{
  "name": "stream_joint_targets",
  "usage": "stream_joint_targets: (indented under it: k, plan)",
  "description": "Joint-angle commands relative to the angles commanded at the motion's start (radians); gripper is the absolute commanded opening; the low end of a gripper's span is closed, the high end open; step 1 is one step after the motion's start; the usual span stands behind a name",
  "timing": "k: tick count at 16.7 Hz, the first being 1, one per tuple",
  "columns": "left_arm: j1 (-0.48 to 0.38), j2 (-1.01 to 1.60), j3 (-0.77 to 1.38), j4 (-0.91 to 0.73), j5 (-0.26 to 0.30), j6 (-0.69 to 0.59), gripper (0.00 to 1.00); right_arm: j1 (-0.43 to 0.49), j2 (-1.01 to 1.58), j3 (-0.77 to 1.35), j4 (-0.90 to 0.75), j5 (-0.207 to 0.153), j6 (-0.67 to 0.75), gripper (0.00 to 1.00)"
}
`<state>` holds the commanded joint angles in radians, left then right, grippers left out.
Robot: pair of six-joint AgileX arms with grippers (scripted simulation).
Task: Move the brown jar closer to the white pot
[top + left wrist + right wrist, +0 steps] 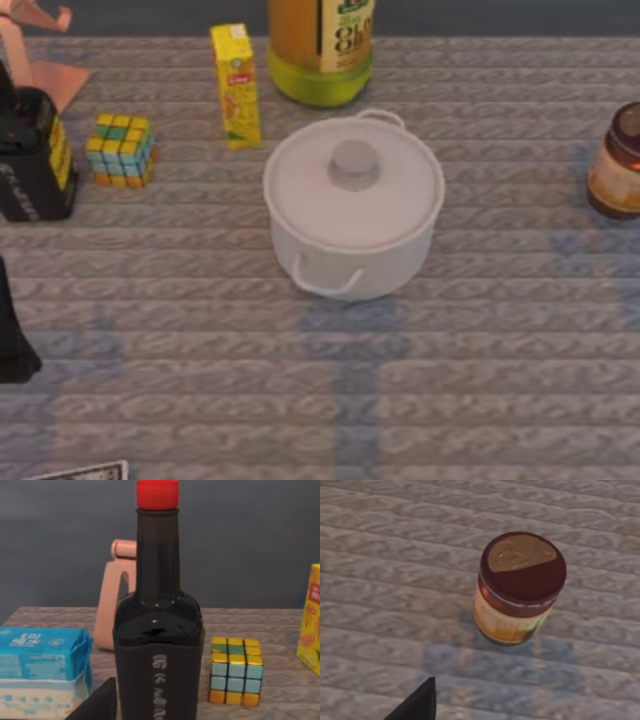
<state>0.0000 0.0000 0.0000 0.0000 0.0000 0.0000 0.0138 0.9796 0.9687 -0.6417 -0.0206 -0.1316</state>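
Note:
The white pot (352,205), with its lid and round knob, stands in the middle of the table. The brown jar (617,160) stands upright at the table's right edge, well apart from the pot. In the right wrist view the jar (520,587) sits ahead of my right gripper, of which a single dark fingertip (422,701) shows. Nothing lies beside that fingertip. The right arm is out of the top view. My left arm (12,340) is parked at the left edge, with one fingertip (100,702) showing before a dark sauce bottle (157,630).
At the left stand the dark sauce bottle (35,150), a colour cube (120,150) and a pink object (50,50). A yellow carton (236,85) and a big yellow-green bottle (320,50) stand behind the pot. A blue pack (42,670) lies by the sauce bottle.

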Motion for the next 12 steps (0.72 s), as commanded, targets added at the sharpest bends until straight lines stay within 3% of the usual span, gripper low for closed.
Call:
stream_joint_targets:
  k: [12]
  plan:
    - [0.000, 0.000, 0.000, 0.000, 0.000, 0.000, 1.00, -0.005, 1.145, 1.126, -0.709, 0.020, -0.197, 1.00]
